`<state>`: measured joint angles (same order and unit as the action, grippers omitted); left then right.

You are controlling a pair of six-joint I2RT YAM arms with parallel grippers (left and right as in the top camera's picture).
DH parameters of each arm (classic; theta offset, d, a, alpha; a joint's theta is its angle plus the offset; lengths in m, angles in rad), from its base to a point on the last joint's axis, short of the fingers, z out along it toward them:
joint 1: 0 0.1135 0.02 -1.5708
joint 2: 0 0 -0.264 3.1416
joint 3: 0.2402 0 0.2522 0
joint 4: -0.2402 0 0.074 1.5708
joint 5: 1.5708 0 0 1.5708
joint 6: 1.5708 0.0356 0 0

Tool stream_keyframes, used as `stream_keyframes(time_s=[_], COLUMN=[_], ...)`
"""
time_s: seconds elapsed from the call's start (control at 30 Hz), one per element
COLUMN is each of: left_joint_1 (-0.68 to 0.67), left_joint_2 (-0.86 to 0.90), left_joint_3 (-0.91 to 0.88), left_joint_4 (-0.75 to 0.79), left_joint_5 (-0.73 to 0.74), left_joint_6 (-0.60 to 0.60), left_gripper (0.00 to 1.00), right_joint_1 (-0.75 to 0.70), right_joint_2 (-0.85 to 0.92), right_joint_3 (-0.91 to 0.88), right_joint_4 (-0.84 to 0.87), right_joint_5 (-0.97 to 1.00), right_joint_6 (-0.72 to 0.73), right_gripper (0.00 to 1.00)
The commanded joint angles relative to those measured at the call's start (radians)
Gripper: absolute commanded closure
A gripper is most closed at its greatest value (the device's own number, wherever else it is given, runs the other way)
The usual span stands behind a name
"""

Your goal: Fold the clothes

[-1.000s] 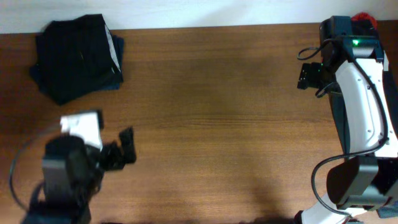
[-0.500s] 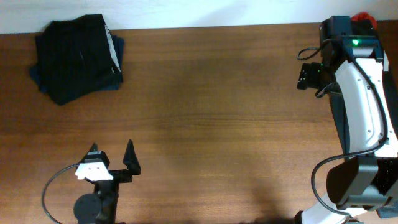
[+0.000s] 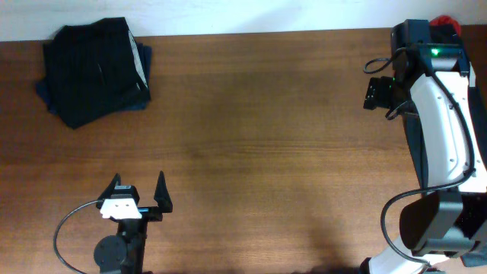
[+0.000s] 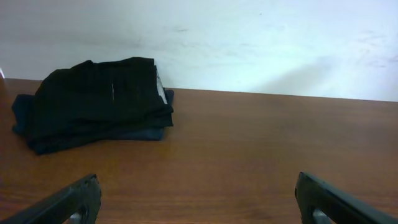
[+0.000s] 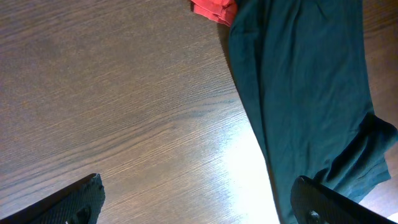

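Overhead: logged folded stack (image 3: 95, 72) at 10 o'clock on table (image 3: 266, 137); left gripper (image 3: 138, 183) at 7 o'clock, spread, empty.
Left wrist: found folded stack (image 4: 93, 102) ahead at 10, well apart.
Right wrist: noted right gripper (image 5: 196, 186) spread, empty; unfolded garment (image 5: 305, 93) at 2 o'clock, long axis 12-to-6; red piece (image 5: 213, 9) at 12. Judged right gripper nearer.

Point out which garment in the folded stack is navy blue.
The bottom garment, its navy edge peeking out under the black ones folded on top of it.
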<state>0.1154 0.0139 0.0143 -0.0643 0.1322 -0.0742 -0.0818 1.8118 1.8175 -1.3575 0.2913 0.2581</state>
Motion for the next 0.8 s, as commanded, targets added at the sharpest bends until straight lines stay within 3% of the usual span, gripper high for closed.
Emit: stream_keyframes(time_s=[0.0, 0.4, 0.67, 0.77], left_joint_1=[0.006, 0.005, 0.005, 0.005], left_joint_2=[-0.008, -0.008, -0.008, -0.008], left_joint_3=[-0.006, -0.006, -0.006, -0.006], left_joint_4=[0.0, -0.001, -0.001, -0.001], left_joint_5=[0.018, 0.018, 0.018, 0.018], left_joint_6=[0.019, 0.019, 0.019, 0.019], left_gripper=[0.01, 0.01, 0.01, 0.01], right_joint_1=[-0.004, 0.032, 0.199, 0.251], right_joint_2=[-0.005, -0.021, -0.348, -0.548], right_joint_3=[0.011, 0.009, 0.009, -0.04], right_joint_4=[0.0, 0.003, 0.003, 0.001], right_joint_5=[0.016, 0.016, 0.016, 0.003], right_joint_6=[0.002, 0.002, 0.002, 0.005], right_gripper=[0.01, 0.01, 0.01, 0.01])
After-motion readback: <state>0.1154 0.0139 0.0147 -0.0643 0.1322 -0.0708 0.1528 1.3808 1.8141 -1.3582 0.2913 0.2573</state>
